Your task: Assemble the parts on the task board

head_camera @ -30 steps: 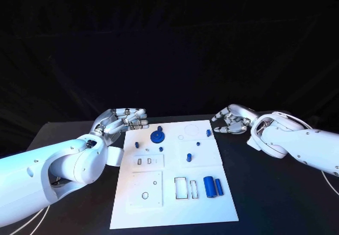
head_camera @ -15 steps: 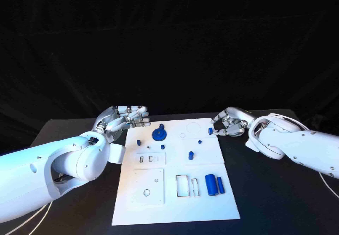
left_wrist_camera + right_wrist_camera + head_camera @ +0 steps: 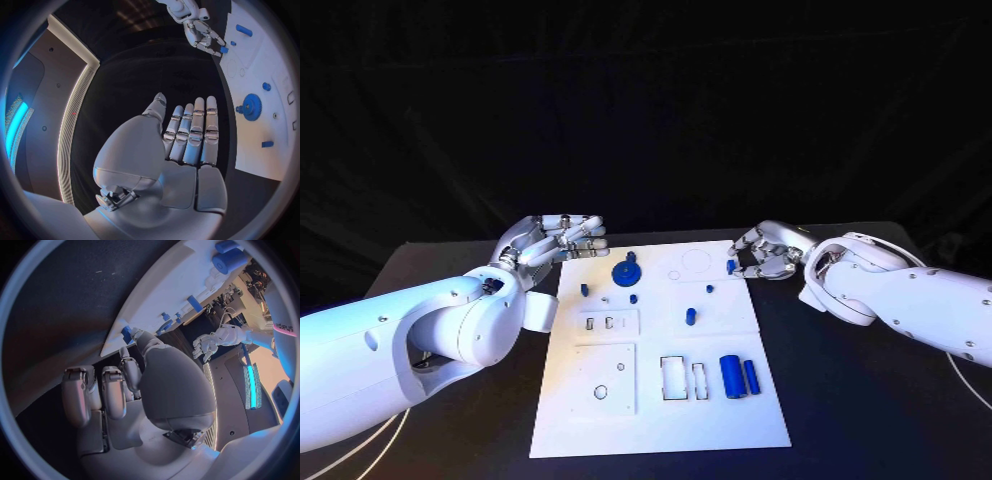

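Robotics lab or demo booth, black desk [image 3: 877, 400] hung round with black drape [image 3: 646, 110] behind it, white task board [image 3: 661, 420] lay mid-desk as a test fixture, glowing blue light strips [image 3: 14, 127] on wall panels beyond the desk

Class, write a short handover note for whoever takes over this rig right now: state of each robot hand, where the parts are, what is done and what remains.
Left robot hand: open, holding nothing, raised beside the task board's far left corner.
Right robot hand: at the board's far right edge, fingers around a small blue part; whether it grips the part I cannot tell.
Parts: the blue gear stands at the far middle; two blue cylinders lie side by side near the right edge; small blue pegs are scattered mid-board.
Done: nothing clearly assembled.
Left: most parts appear loose, with several open slots.
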Available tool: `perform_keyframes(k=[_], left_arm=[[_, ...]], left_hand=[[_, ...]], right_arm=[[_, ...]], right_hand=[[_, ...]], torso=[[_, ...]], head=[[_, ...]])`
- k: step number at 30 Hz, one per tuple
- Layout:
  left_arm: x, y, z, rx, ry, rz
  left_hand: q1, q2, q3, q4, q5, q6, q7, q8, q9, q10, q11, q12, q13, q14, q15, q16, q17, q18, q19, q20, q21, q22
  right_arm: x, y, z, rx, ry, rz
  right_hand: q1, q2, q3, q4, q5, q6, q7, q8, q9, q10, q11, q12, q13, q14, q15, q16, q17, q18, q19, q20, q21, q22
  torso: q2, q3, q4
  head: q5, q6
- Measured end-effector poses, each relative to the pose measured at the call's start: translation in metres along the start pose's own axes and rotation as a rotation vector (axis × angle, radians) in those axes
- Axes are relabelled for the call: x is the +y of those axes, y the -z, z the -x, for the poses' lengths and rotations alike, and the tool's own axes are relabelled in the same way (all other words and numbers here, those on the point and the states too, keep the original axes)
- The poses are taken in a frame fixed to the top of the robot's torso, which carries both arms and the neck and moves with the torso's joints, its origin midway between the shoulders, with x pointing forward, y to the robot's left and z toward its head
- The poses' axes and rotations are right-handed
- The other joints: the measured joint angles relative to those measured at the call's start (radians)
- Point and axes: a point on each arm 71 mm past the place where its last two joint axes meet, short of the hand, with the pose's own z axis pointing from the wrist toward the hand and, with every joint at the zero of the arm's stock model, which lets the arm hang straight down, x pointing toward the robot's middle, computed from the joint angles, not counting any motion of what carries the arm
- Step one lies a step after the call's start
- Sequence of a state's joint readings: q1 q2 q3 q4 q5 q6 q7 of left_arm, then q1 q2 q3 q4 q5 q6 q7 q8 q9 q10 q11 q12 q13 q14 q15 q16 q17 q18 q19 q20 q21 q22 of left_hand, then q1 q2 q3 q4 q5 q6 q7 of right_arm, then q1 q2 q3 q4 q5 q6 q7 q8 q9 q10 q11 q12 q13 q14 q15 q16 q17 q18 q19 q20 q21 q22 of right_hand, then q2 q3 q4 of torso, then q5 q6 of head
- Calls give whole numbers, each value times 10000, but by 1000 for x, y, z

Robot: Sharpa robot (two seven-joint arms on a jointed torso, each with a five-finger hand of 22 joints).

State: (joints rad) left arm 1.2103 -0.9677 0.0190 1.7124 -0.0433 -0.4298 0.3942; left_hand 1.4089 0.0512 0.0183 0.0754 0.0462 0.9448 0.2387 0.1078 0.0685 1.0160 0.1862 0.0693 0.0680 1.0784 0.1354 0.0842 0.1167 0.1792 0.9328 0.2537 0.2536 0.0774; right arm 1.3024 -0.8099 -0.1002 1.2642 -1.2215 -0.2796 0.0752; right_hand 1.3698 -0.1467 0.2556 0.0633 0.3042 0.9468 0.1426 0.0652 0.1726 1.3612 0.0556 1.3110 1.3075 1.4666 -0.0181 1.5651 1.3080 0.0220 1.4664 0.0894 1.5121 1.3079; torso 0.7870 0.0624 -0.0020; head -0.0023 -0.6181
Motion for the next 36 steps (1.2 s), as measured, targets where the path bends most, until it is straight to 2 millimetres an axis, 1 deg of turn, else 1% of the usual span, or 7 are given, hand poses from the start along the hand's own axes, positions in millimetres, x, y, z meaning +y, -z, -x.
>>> perform_keyframes(k=[3,14,17,19,22,29,36], left_arm=[[0,0,0,2,1,-1],[0,-1,0,-1,0,-1],[0,-1,0,-1,0,0],[0,-1,0,3,2,1],[0,-1,0,6,3,4],[0,-1,0,0,0,7],[0,-1,1,-14,-6,14]], left_hand=[[0,0,0,0,0,0,0,0,0,0,0,0,0,0,0,0,-1,1,0,0,0,0],[0,0,0,0,0,0,0,0,0,0,0,0,0,0,0,1,-2,0,0,0,0,0],[0,0,0,0,0,0,0,0,0,0,0,0,0,0,0,1,-2,0,0,0,0,-10],[0,0,0,0,0,0,0,0,0,0,0,0,0,0,0,1,-2,0,0,0,0,-10],[0,0,0,0,0,0,0,0,0,0,0,0,0,0,0,1,-3,0,0,0,0,-11],[0,0,0,1,0,0,0,0,0,0,0,0,0,0,0,1,-3,0,0,0,0,-10],[0,0,0,1,0,0,0,0,0,0,0,0,0,0,0,2,-4,0,0,0,0,-10]], right_arm=[[0,-2,-3,43,-8,-40],[1,-4,-11,162,-71,-79],[2,-5,-11,169,-75,-85],[2,-5,-11,173,-77,-93],[2,-5,-12,170,-78,-109],[2,-6,-9,-3,-76,-118],[5,-2,-9,-333,-122,-33]], right_hand=[[17,17,5,-5,0,38,38,0,0,0,0,0,0,0,0,0,-1,0,0,0,0,-1],[55,56,69,-68,38,312,-16,116,48,1,0,45,-1,0,0,0,-1,0,0,0,0,-2],[51,60,86,-86,38,494,-52,233,82,4,-3,95,-1,0,0,0,-2,0,0,0,0,-2],[40,178,115,-107,37,643,-73,279,111,57,-56,95,-1,0,0,0,-2,0,0,0,0,-2],[91,230,180,-122,37,893,-134,435,149,93,-92,159,-1,0,0,0,-2,0,0,0,0,-3],[95,394,257,-200,89,1428,-349,825,229,236,-235,228,-2,-2,-184,0,-3,0,-32,-148,63,-4],[173,550,388,-279,95,1456,-347,899,228,397,-396,469,-2,-1,-254,0,-3,-1,-16,-237,271,-5]], torso=[[5,0,1],[3,7,1],[2,6,-5],[0,6,-6],[0,7,-9],[-2,6,-7],[-2,4,1]], head=[[2,-1],[23,-8],[42,-7],[55,-7],[61,-22],[76,-21],[93,-4]])
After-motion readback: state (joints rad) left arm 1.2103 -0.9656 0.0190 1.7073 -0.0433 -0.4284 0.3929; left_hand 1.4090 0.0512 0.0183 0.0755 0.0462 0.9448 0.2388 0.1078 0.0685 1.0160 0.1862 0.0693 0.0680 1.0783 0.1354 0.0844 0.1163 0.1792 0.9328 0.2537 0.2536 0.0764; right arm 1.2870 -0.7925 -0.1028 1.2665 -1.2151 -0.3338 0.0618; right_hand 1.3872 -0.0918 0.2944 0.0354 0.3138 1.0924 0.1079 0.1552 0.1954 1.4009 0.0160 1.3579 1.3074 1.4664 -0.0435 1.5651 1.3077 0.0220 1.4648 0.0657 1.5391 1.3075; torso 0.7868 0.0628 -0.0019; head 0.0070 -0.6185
